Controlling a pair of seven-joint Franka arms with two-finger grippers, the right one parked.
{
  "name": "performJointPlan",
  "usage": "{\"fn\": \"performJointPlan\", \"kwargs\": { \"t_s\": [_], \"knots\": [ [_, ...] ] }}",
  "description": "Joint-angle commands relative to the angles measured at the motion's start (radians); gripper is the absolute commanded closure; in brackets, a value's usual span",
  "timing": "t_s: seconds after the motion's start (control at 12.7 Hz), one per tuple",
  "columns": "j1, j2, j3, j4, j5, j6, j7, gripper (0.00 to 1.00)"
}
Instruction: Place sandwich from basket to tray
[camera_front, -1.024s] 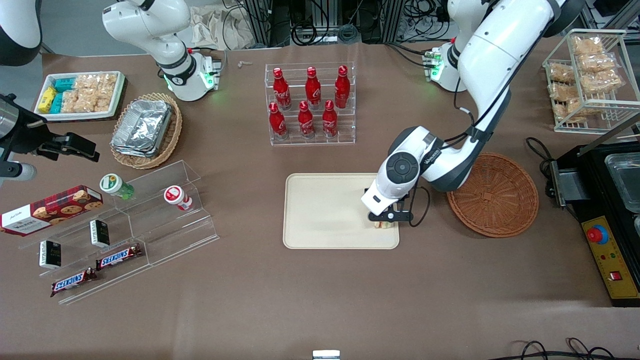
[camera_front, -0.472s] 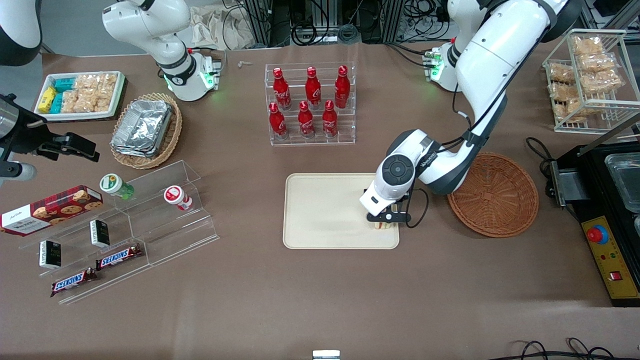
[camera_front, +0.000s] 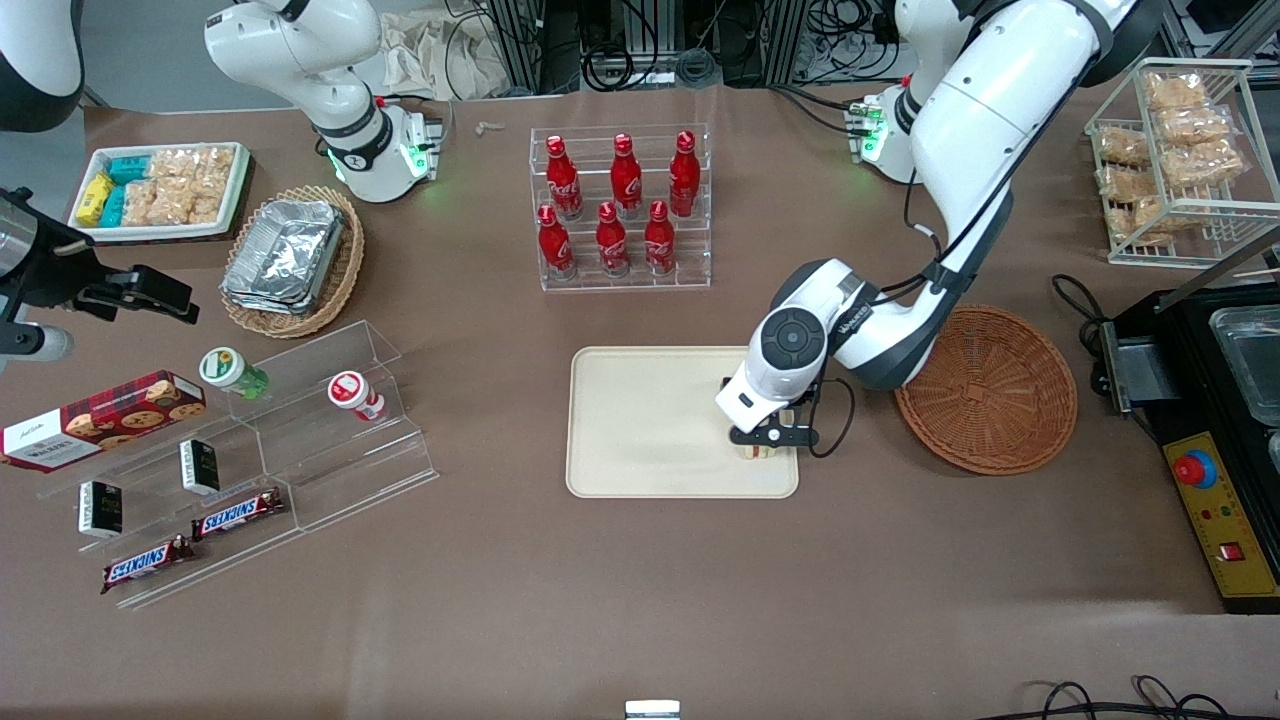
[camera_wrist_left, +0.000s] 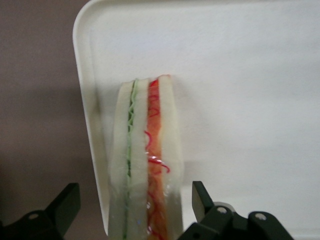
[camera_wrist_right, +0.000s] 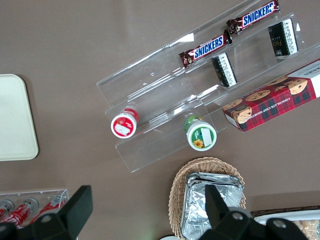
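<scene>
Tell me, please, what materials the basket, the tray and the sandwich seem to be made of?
The basket: woven wicker, reddish-brown, with visible weave rings. The tray: probably smooth matte plastic, cream, with a moulded low rim. The sandwich: soft-looking white bread with green and red filling stripes; a glossy film suggests a clear wrap, though it could be a replica. The pincer stands open around it, over the tray's edge.

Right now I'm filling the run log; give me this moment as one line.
stage: release | end effector: open, straddling sandwich | sandwich: on tray, at edge nearest basket | basket: empty
</scene>
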Motion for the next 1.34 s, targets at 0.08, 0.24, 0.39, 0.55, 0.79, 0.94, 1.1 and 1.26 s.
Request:
{"fn": "performJointPlan", "kwargs": {
  "t_s": [0.08, 0.24, 0.39, 0.55, 0.79, 0.94, 1.1, 1.26],
  "knots": [
    [0.007, -0.196, -0.022, -0.008, -0.008, -0.119, -0.07, 0.01],
    [0.01, -0.312, -0.016, -0.006, -0.123, -0.195, -0.023, 0.01],
    [0.023, -0.41, -0.008, -0.004, -0.206, -0.296, 0.058, 0.01],
    [0.014, -0.506, 0.111, -0.008, -0.289, -0.392, 0.199, 0.01],
    [0.009, -0.618, 0.295, -0.008, -0.337, -0.502, 0.43, 0.01],
    [0.0, -0.664, 0.4, -0.011, -0.337, -0.521, 0.513, 0.01],
    [0.003, -0.721, 0.484, -0.032, -0.338, -0.524, 0.615, 0.01],
    [0.001, -0.754, 0.507, -0.024, -0.353, -0.57, 0.63, 0.01]
  ]
}}
